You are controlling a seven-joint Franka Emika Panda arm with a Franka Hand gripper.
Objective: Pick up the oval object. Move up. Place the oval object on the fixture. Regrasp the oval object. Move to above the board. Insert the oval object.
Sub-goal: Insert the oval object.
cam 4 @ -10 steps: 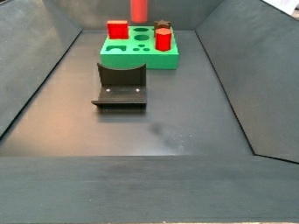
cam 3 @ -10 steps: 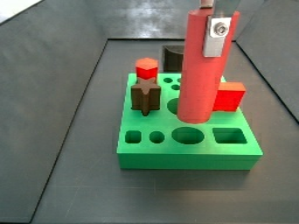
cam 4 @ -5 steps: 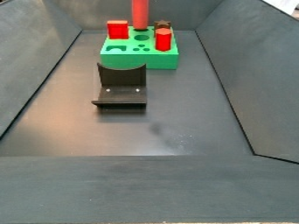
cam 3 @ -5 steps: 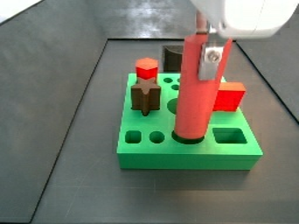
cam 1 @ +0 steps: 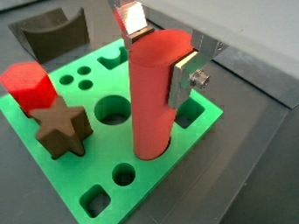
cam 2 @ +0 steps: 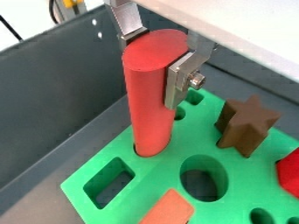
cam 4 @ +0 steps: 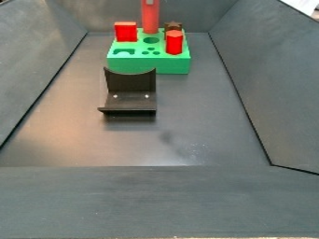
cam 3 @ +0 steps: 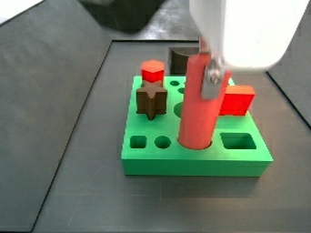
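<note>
Lowered since earlier frame: long smooth salmon-red oval peg (cam 1: 156, 96), upright, lower end entering oval hole of bright green holed board (cam 1: 187, 131). Tool (cam 2: 158, 48) pinches peg's top, directly above hole; long axis vertical.

No writing, label, brand, number or sign can be read in any view. The large bright green rectangular board (cam 3: 195, 136) shows only its shaped holes, and the long smooth salmon-red oval peg (cam 1: 156, 96) standing in one of them is plain. The gripper (cam 1: 158, 48), above the board with its jaws closed on the peg's upper part, carries no legible marking on its flat silver plates, and its white housing in a side view is blank.
</note>
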